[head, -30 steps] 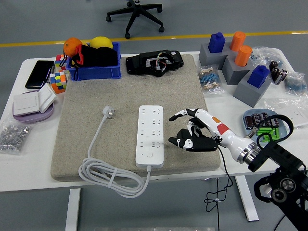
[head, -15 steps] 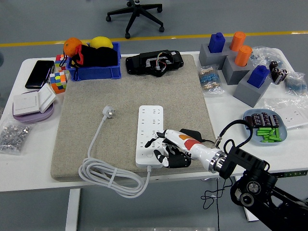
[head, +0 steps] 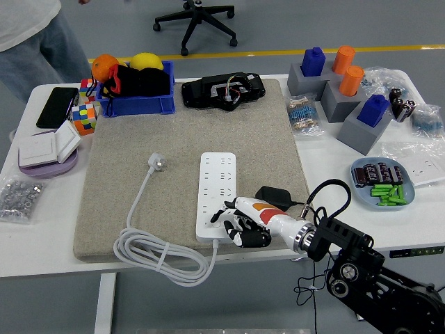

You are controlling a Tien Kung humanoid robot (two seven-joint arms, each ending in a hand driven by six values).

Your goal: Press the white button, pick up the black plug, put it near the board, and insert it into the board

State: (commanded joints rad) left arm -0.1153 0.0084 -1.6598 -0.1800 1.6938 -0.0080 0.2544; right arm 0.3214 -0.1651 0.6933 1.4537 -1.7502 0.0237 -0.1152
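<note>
A white power strip (head: pixel 217 195) lies lengthwise on the grey mat (head: pixel 188 139), its white cable (head: pixel 149 250) coiled at the front left. My right hand (head: pixel 233 224) reaches in from the lower right, and its curled fingers (head: pixel 224 216) rest over the strip's near end, where the white button sits; the button itself shows just by the index fingertip. The black plug (head: pixel 272 195) lies on the mat just right of the strip, behind my wrist, with its thin black cord (head: pixel 327 191) looping off toward the right. The hand holds nothing. My left arm is out of view.
A blue bin (head: pixel 135 96) with fruit and a black device (head: pixel 224 90) sit at the mat's far edge. Grey blocks with blue and orange pegs (head: pixel 344 87) stand at the back right, a dish of batteries (head: pixel 384 182) to the right. A person (head: pixel 35 42) stands at the far left corner.
My right hand moved left from the mat's right side onto the near end of the power strip, uncovering the black plug. A person has come into view at the top left.
</note>
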